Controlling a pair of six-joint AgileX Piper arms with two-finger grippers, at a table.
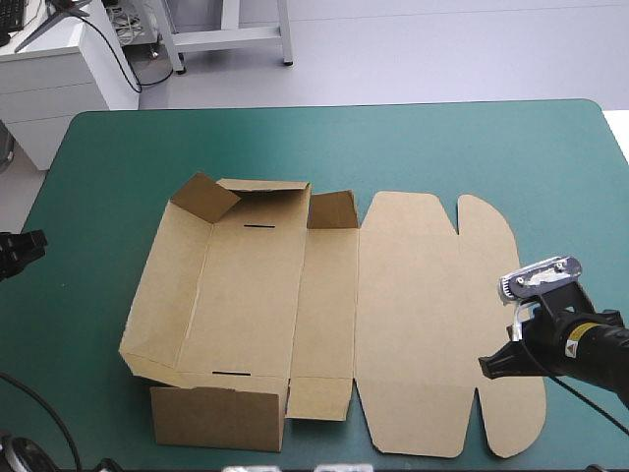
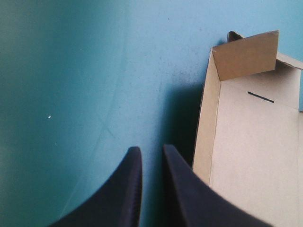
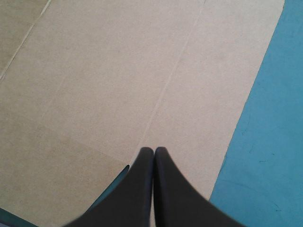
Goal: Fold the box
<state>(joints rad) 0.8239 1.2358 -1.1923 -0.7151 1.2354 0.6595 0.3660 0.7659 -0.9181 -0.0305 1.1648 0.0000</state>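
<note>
Your right gripper [image 3: 154, 150] has its black fingers pressed together, pinching nothing. It hangs over the flat lid [image 1: 423, 324] of the brown box [image 1: 324, 315], near the lid's right edge, with the teal-green cover [image 1: 98, 167] showing just beside. Your left gripper [image 2: 150, 150] is all but pressed together, with a slim gap at the tips and nothing in it. It is over bare cover, and the box's raised left wall [image 2: 203, 137] stands ahead and to one side, apart from it. The box lies mid-table.
</note>
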